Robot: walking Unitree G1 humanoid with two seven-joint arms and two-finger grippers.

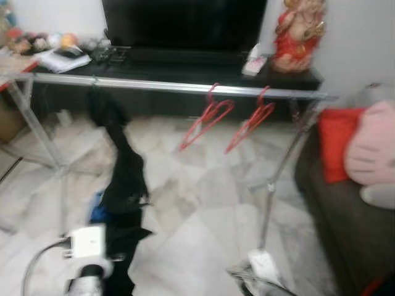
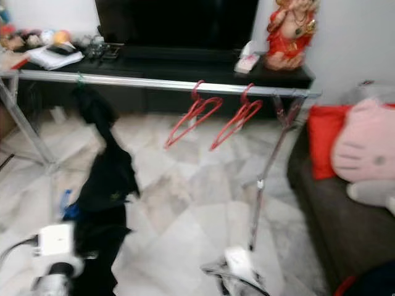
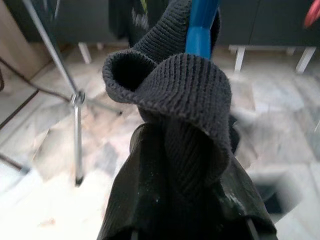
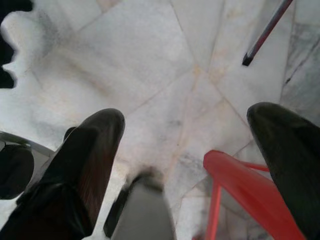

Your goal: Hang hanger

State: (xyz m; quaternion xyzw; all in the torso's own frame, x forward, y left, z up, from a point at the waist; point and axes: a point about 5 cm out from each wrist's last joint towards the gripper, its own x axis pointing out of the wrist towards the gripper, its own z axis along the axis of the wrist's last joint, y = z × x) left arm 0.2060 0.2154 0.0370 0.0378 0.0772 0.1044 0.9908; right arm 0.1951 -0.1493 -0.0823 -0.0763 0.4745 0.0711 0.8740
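Black ribbed knit garment (image 3: 175,100) on its blue plastic hanger (image 3: 201,25) sits clamped in our left jaws (image 3: 187,200); our right jaws (image 4: 200,150) gape wide above marble floor (image 4: 150,75), beside a red plastic hanger (image 4: 235,185).

Two red plastic hangers (image 1: 207,120) hang on a silver metal rail (image 1: 173,86). The black ribbed knit garment (image 3: 180,100) covers a blue plastic hanger (image 3: 200,30). The floor (image 1: 197,203) is white-grey marble.

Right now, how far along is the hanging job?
Done: two red hangers already hang on the silver rail. In hand: the left gripper holds a black garment on a blue hanger, below the rail. Left: lift it and hook it on. The right gripper hangs open above the floor.
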